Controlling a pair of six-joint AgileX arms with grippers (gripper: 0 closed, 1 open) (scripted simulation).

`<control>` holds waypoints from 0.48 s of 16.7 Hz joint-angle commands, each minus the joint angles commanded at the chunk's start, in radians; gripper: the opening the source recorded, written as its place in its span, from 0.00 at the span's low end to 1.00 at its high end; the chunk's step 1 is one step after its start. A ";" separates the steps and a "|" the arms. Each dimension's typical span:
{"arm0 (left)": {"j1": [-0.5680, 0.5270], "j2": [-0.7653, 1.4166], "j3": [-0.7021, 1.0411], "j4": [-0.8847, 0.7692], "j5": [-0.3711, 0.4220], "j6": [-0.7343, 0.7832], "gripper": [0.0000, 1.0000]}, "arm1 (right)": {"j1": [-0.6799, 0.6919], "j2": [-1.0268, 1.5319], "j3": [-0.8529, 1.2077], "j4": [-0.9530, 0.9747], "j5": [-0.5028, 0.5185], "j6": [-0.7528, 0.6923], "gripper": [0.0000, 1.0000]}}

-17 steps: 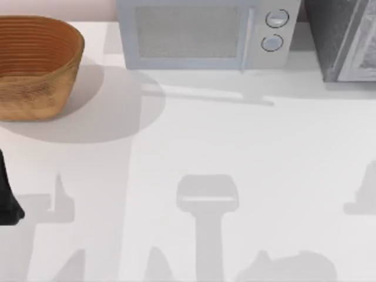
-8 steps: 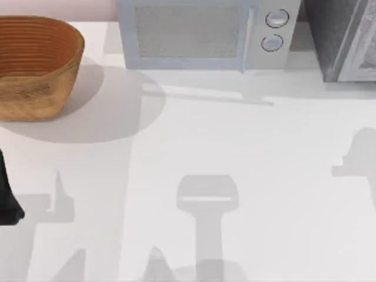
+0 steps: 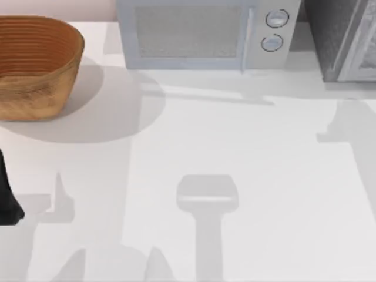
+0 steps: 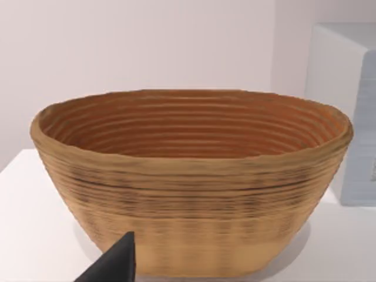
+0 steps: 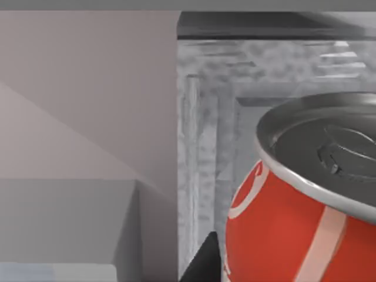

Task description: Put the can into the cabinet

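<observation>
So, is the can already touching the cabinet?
Cannot tell. In the right wrist view the can is close to the camera, with the cabinet behind it, but the can covers the space between them, so no contact or gap shows plainly.

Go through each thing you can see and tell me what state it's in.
can: tilted, close to the right wrist camera, facing the cabinet.
cabinet: at the table's far right corner, can not yet inside.
microwave: door closed.
basket: upright, nothing inside.
left arm: parked at the table's left edge.
</observation>
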 joint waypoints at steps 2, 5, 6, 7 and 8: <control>0.000 0.000 0.000 0.000 0.000 0.000 1.00 | 0.008 0.073 0.095 -0.023 0.013 -0.001 0.00; 0.000 0.000 0.000 0.000 0.000 0.000 1.00 | 0.018 0.183 0.237 -0.059 0.034 0.004 0.00; 0.000 0.000 0.000 0.000 0.000 0.000 1.00 | 0.022 0.218 0.285 -0.070 0.040 0.009 0.00; 0.000 0.000 0.000 0.000 0.000 0.000 1.00 | 0.027 0.253 0.334 -0.080 0.045 0.013 0.00; 0.000 0.000 0.000 0.000 0.000 0.000 1.00 | 0.032 0.287 0.381 -0.090 0.051 0.017 0.00</control>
